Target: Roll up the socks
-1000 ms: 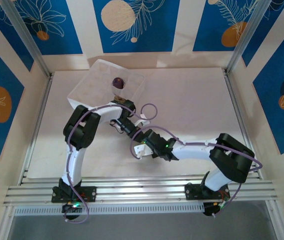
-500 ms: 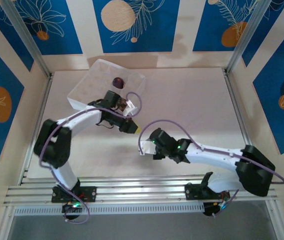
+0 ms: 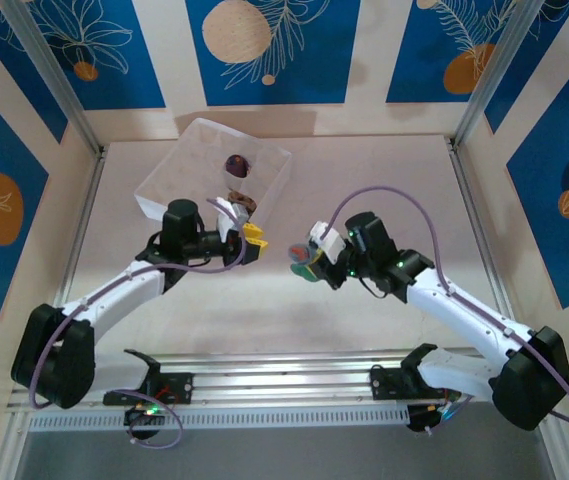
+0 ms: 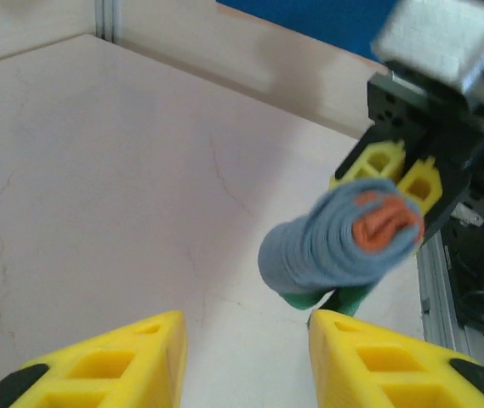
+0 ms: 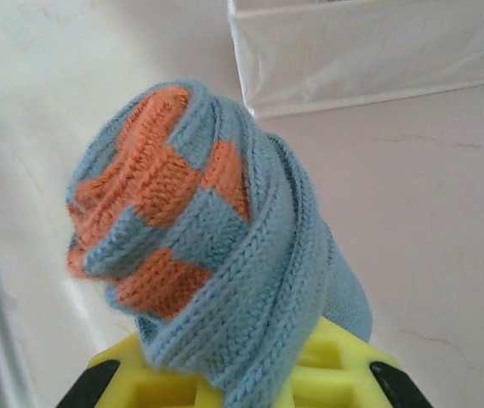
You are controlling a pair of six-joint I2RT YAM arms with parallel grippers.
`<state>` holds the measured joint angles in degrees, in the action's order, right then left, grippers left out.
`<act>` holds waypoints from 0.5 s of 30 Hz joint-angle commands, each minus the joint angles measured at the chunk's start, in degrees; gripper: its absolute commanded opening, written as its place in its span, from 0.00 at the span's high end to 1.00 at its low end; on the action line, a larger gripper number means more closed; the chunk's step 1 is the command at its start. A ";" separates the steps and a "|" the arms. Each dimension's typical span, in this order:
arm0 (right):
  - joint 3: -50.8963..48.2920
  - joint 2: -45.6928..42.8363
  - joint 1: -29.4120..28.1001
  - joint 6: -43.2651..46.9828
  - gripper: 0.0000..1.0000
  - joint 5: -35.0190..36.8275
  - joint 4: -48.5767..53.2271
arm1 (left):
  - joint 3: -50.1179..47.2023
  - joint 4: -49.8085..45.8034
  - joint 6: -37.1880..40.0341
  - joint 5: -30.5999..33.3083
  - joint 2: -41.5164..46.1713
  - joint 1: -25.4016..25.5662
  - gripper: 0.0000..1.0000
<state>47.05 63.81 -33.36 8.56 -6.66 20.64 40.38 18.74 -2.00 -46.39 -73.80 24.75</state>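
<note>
Right gripper [image 3: 304, 264] is clamped on the rolled blue-grey sock [image 3: 296, 256], roughly mid-table and a bit to the right of the white box [image 3: 159, 185]. On the right wrist cam the roll sticks up from between its yellow fingers, with the orange cuff wound into the top end. Left gripper [image 3: 252, 240] has its yellow fingers spread with nothing between them, just bare table [image 3: 394, 180] showing in the gap. It points at the sock from the left, near but not touching. It sits just beside the box's near corner. Inside the box there's a rolled purple sock [image 3: 236, 163] toward the back and a brown sock [image 3: 240, 202] by the front wall.
</note>
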 commanded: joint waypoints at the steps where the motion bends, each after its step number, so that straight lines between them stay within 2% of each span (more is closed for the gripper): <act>1: 4.24 2.92 3.66 -11.15 1.00 -12.25 3.22 | -0.74 15.55 -9.75 -7.46 -2.59 -0.66 0.56; 4: 6.32 5.69 5.14 -13.59 1.00 -19.35 3.61 | -0.92 22.47 -11.35 -11.74 -5.93 -0.25 0.42; 7: 8.21 8.25 6.31 -15.07 1.00 -25.70 4.21 | -6.06 36.09 -11.34 -9.56 -5.81 1.24 0.28; 9: 9.11 9.61 7.20 -16.14 1.00 -29.45 4.30 | -6.55 34.77 -8.22 -8.42 -5.30 1.95 0.23; 12: 9.72 10.98 8.21 -17.51 1.00 -33.29 3.67 | -5.40 28.03 -3.07 -8.32 -4.74 3.25 0.22; 15: 9.82 11.78 8.97 -18.79 1.00 -35.37 2.68 | -4.82 25.64 -1.45 -8.69 -5.20 4.27 0.21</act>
<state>55.18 75.24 -25.06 -7.60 -34.85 23.59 34.41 44.49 -7.03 -53.43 -79.57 28.01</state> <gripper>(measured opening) 0.113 0.787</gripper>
